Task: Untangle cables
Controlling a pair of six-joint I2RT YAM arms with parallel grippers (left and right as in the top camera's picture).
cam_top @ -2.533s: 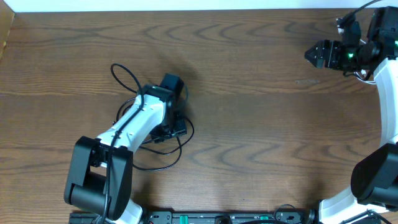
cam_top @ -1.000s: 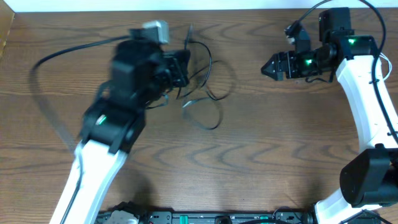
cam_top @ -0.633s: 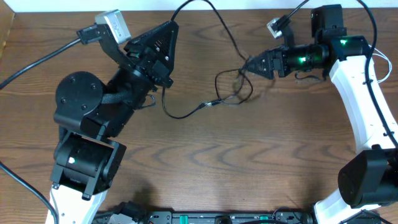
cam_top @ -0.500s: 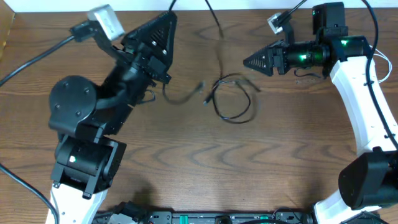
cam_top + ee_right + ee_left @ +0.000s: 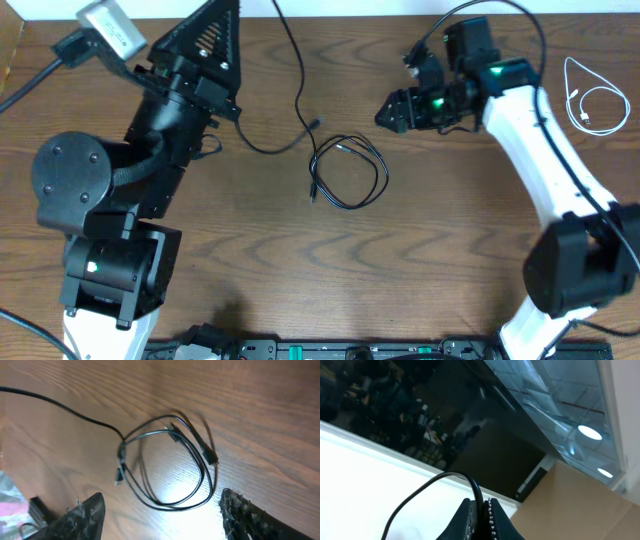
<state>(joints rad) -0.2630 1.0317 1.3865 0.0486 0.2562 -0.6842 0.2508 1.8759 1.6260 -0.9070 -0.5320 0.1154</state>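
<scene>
My left gripper [image 5: 222, 15] is raised high near the back edge and points upward. It is shut on a black cable [image 5: 435, 482] that sticks out between its fingertips [image 5: 481, 505]. That strand [image 5: 297, 80] hangs down to the table and curves left. A loose coil of black cable [image 5: 348, 172] lies mid-table, with a small plug end [image 5: 312, 195] at its left. My right gripper [image 5: 390, 112] hovers open just right of and behind the coil [image 5: 165, 460], nothing between its fingers [image 5: 85, 515]. The white cable [image 5: 590, 105] lies in loops at the far right.
The dark wooden table [image 5: 450, 250] stretches from the coil to the front edge. The left arm's body [image 5: 110, 200] stands tall over the left side. A thick black robot wire [image 5: 25, 85] trails off at the far left.
The left arm has swung up and left with the black cable, and the coil has dropped onto the table. The right gripper has moved left and its jaws have narrowed a little.
</scene>
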